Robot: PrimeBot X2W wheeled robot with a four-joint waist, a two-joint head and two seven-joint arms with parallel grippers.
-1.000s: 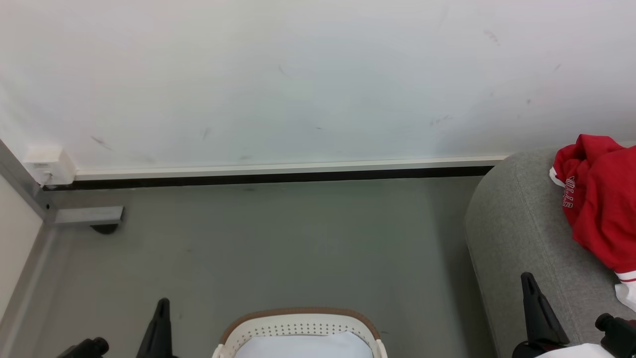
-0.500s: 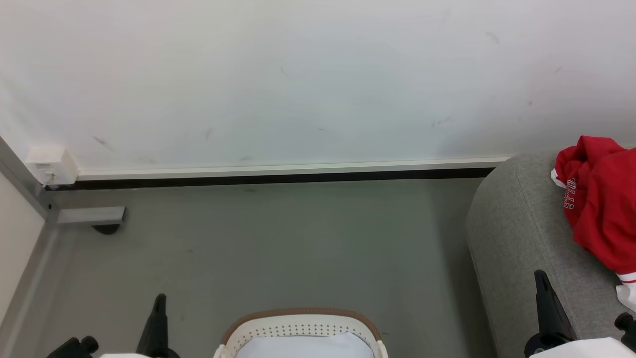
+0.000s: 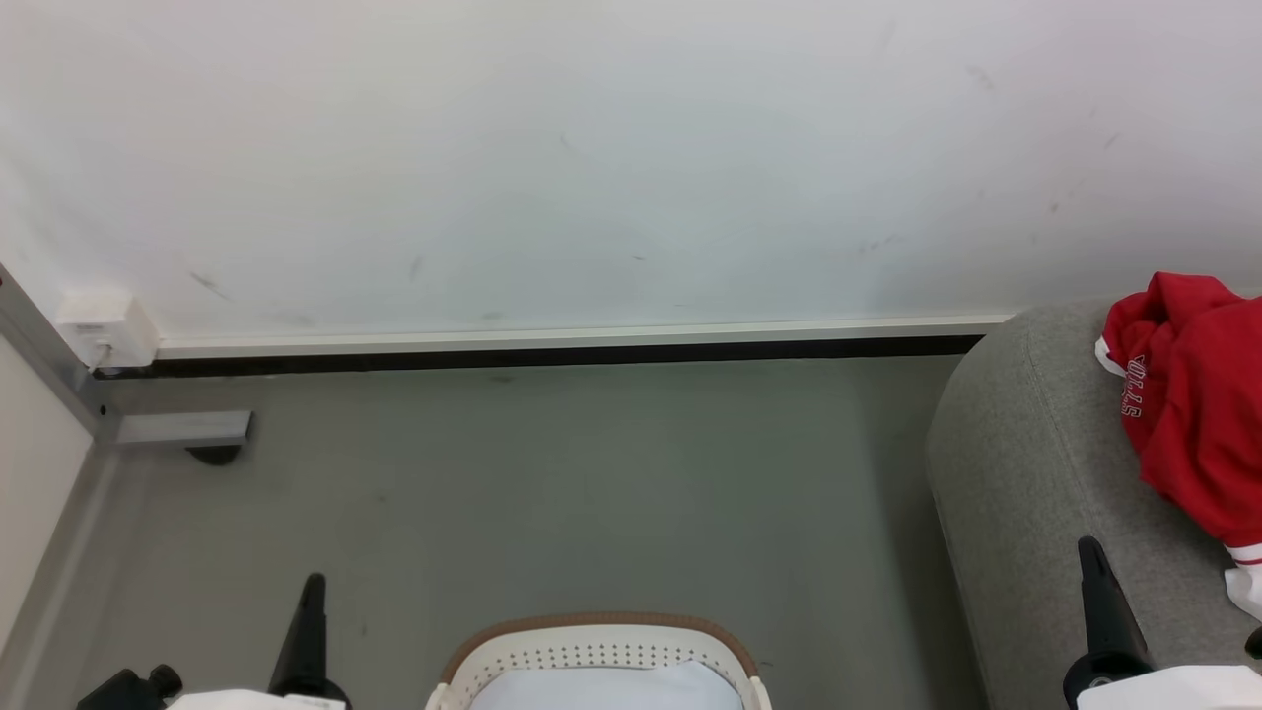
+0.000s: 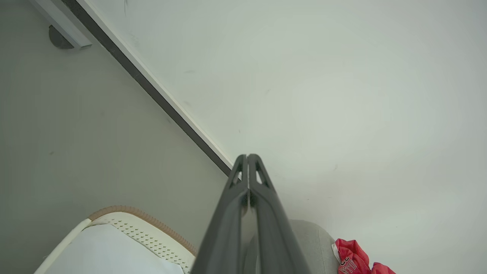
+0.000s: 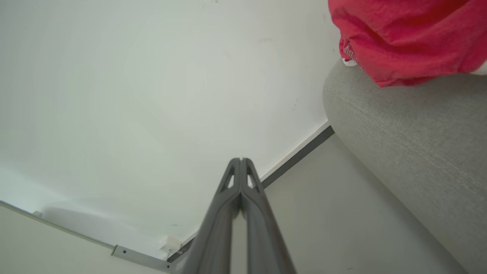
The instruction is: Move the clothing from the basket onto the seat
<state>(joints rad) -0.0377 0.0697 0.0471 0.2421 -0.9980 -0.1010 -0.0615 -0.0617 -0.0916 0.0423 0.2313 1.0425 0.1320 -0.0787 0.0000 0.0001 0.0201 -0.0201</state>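
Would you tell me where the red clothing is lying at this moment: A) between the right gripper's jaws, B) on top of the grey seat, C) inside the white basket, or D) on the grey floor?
B: the red clothing lies bunched on the grey seat, apart from the right gripper.
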